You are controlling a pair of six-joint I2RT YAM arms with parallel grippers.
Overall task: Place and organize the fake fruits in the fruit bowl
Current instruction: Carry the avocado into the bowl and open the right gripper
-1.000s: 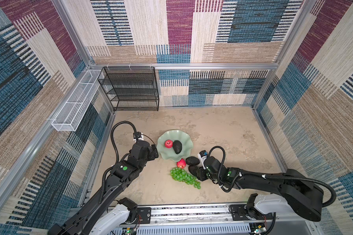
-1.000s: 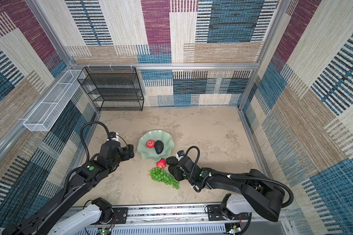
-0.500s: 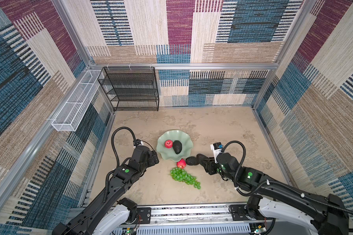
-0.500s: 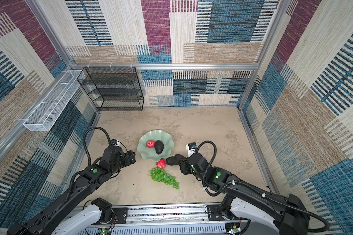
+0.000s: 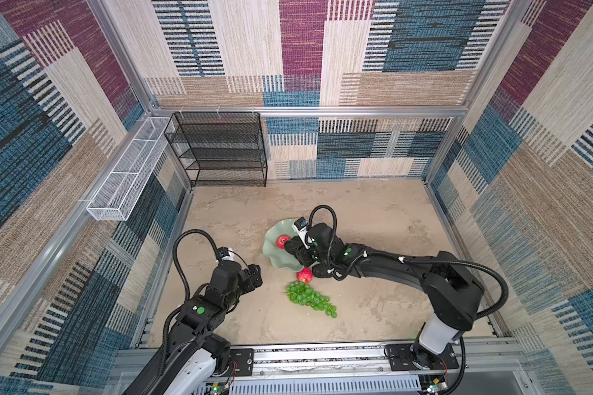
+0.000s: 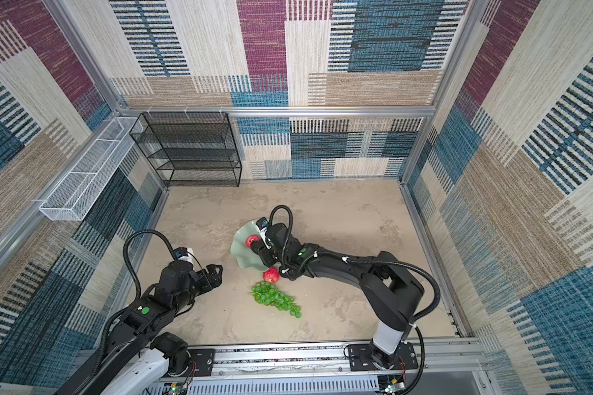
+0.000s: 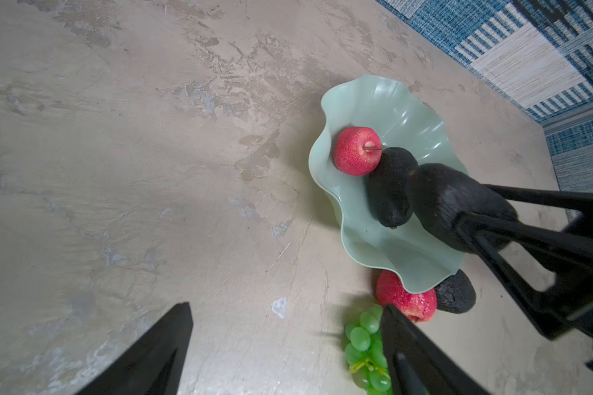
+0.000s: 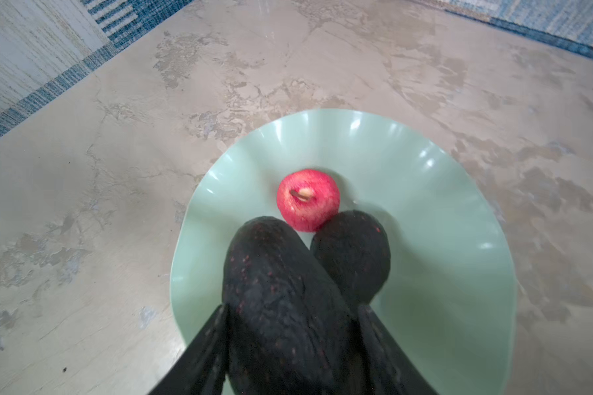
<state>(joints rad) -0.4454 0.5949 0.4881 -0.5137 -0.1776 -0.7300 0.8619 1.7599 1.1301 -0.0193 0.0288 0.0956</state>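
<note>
In both top views we see the fruit bowl (image 5: pixel 271 253) near the middle of the table (image 5: pixel 374 219). The right end effector (image 5: pixel 292 251) reaches over it, and one apple (image 5: pixel 282 240) lies inside. A second apple (image 5: pixel 304 274) lies on the table just beside the bowl's near rim, with the grapes (image 5: pixel 310 300) close by it. The left end effector (image 5: pixel 256 276) hangs apart from the bowl, to its left.

From the left wrist we see that end effector opened wide with nothing in it. The right one clamps a held avocado (image 7: pixel 452 205) above the bowl. A resting avocado (image 7: pixel 389 188) lies inside, touching the apple. A third avocado (image 7: pixel 457 295) sits on the table just beside the second apple, partly behind the rim.

From the right wrist we see the end effector narrowed onto both sides of the held avocado, over the bowl's interior.
</note>
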